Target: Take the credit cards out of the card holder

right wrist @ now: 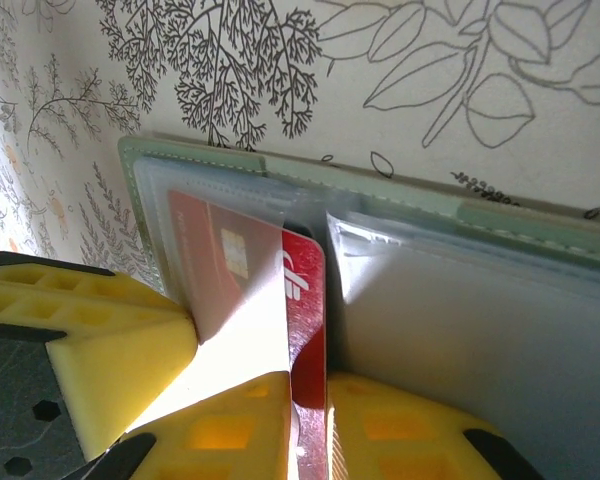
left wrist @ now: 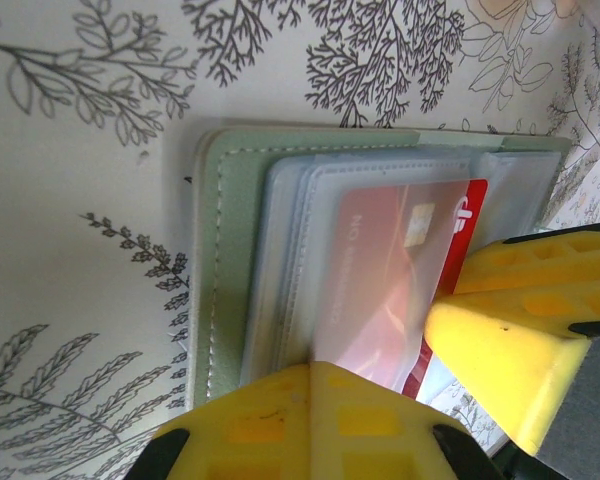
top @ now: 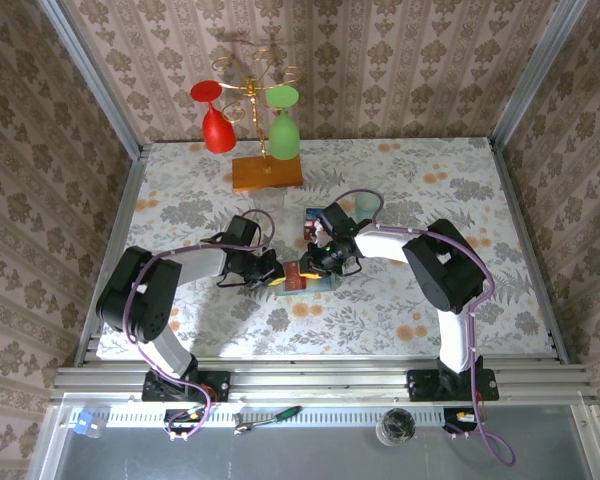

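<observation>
Top view: tabletop (top: 430,190), both arms bent inward with elbows out, wrists meeting at frame centre over the holder (top: 325,283). The wrist views add detail. The holder lies open and flat with its clear sleeves up, and a red card (right wrist: 305,290) is partly out of a sleeve. Right fingers (right wrist: 400,430) are nearly together, astride the card's edge at lower centre. Left fingers (left wrist: 280,425) are fully closed, holding nothing, with tips on the holder's edge at the bottom of the left wrist frame.
</observation>
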`<action>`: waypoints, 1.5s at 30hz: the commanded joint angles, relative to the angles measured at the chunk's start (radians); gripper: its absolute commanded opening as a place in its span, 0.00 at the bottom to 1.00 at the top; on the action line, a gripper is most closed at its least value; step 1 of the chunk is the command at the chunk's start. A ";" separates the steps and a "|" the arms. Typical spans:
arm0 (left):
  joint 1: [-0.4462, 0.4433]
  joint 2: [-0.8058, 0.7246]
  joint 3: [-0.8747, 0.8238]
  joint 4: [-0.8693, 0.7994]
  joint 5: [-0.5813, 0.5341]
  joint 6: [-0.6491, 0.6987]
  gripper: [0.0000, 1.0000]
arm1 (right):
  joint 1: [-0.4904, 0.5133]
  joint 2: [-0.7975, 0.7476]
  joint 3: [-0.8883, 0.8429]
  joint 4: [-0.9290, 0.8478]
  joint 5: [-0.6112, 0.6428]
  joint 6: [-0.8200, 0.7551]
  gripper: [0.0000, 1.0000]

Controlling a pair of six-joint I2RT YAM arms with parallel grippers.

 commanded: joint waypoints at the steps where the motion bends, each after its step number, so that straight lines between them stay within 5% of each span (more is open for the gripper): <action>1: -0.001 0.027 -0.006 -0.053 -0.021 0.026 0.00 | -0.004 -0.038 -0.020 0.016 -0.025 0.010 0.16; 17: -0.001 0.031 -0.002 -0.060 -0.026 0.029 0.00 | -0.022 -0.070 -0.049 0.011 -0.013 0.001 0.06; 45: -0.028 0.054 0.066 -0.069 -0.032 0.018 0.00 | -0.110 -0.237 -0.109 -0.134 0.053 -0.111 0.04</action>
